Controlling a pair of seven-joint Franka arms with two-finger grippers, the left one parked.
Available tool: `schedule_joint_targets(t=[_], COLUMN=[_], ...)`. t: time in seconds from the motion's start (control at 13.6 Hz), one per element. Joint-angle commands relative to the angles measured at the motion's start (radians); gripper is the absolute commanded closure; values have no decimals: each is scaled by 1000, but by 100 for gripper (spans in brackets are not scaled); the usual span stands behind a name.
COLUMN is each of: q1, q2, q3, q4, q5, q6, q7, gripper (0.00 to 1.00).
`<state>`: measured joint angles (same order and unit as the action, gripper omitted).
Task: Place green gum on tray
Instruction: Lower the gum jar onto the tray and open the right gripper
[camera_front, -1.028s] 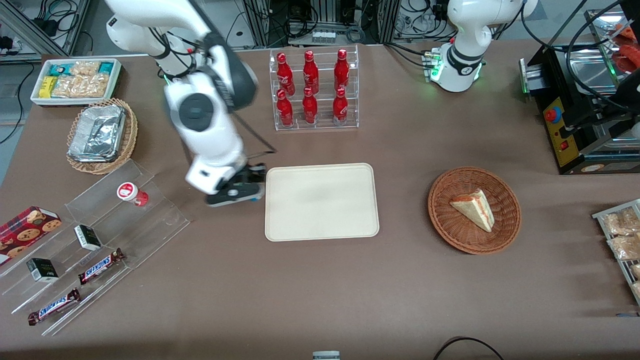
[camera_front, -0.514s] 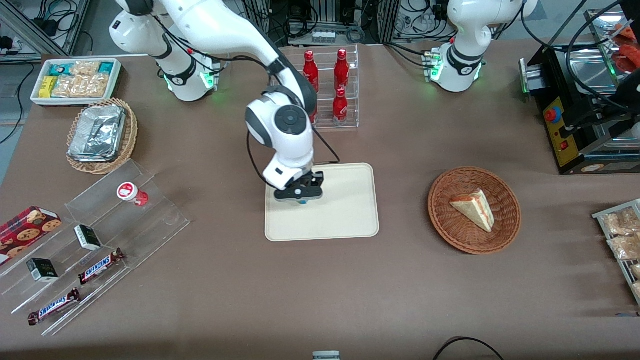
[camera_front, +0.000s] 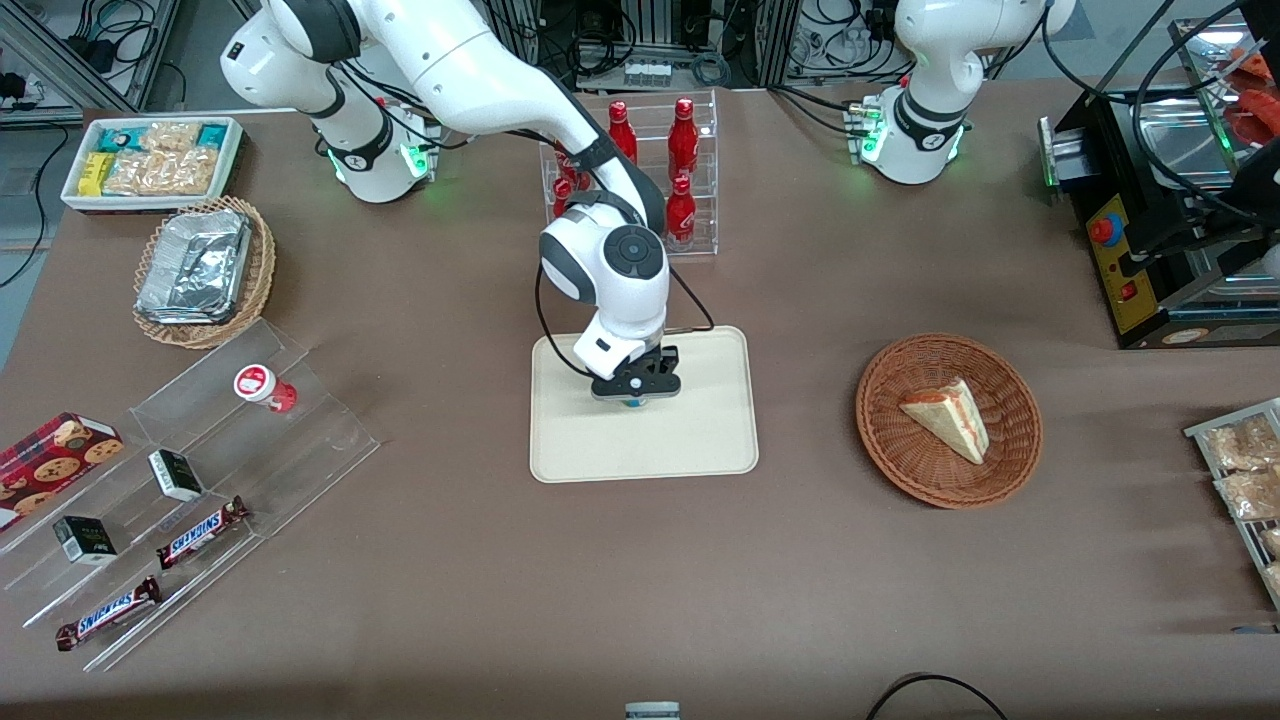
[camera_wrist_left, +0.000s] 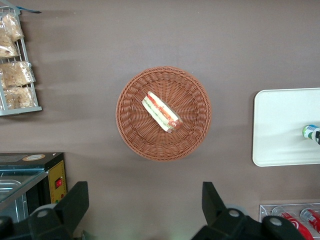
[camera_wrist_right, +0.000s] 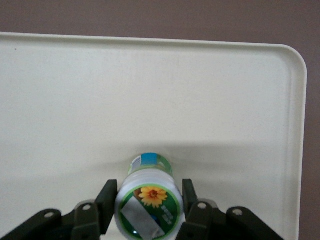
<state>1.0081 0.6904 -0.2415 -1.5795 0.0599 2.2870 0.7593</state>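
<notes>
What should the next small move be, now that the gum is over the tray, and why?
Probably lower straight down, then open. The gripper is shut on the green gum, jaws pressed against its lid, and hangs over the middle of the tray. The right wrist view shows the bottle from the lid end with tray beyond it; whether it touches the surface yet cannot be told, so ease down first.

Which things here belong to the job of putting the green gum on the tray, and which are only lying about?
Belong to the job:
green gum, held over the tray
tray
gripper, shut on the gum

Only lying about:
red gum bottle
wicker basket with sandwich
red drink bottles
chocolate bars
foil container
</notes>
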Motion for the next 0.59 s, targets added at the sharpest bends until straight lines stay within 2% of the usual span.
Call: schedule_joint_targets(t=[0.0,0.07,0.29,0.51], q1=[-5,-6,-17,-41], q2=[27,32,17,-78], q3=[-1,-1,-1,-24], q4=[35,35,36,23], q5=[44,44,46,35], q6=[0,2,0,-14], q7=[-8,-9,-14,-46], gripper=[58,1,0,0])
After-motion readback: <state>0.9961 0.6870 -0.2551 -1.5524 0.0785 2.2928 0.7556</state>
